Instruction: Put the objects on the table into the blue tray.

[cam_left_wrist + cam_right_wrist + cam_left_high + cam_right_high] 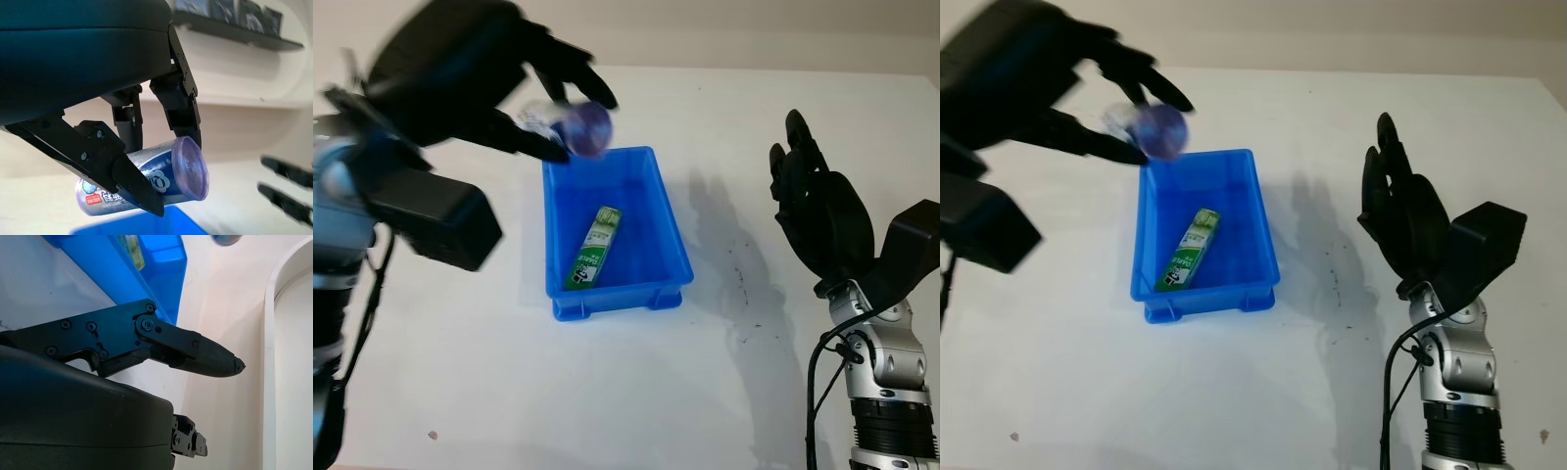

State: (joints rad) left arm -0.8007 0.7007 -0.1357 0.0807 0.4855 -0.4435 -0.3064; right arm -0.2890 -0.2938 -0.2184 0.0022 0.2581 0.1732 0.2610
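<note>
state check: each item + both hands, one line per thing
Bottle: held in the air above the tray's far end, lying sideways.
Blue tray: on the table, upright.
Green box: lying flat inside the tray.
Left hand: shut on the bottle.
Right hand: open, raised beside the tray.

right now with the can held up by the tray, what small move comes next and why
Probably carry it slightly nearer and lower it. The left robot hand grips the small purple-lidded can above the far rim of the blue plastic tray, not yet over the inside where the green carton lies. The right robot hand is open beside the tray.
</note>
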